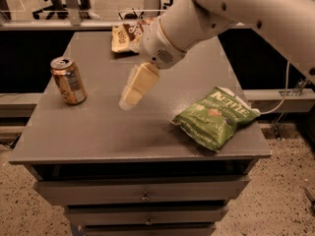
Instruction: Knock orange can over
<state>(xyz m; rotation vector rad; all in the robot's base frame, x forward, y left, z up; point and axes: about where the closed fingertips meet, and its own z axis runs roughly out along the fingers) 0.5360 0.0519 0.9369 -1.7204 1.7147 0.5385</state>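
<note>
The orange can (69, 81) stands upright near the left edge of the grey table (103, 134), with its silver top and pull tab showing and a pale label patch on its side. My gripper (129, 99) hangs from the big white arm over the middle of the table, pointing down and left. It is to the right of the can, about a can's height away, and not touching it. Its pale fingers (138, 82) are wide open and hold nothing.
A green chip bag (216, 116) lies at the right front of the table. A brown chip bag (129, 36) lies at the back, partly behind the arm. Drawers sit below the table top. Chair legs stand on the floor behind.
</note>
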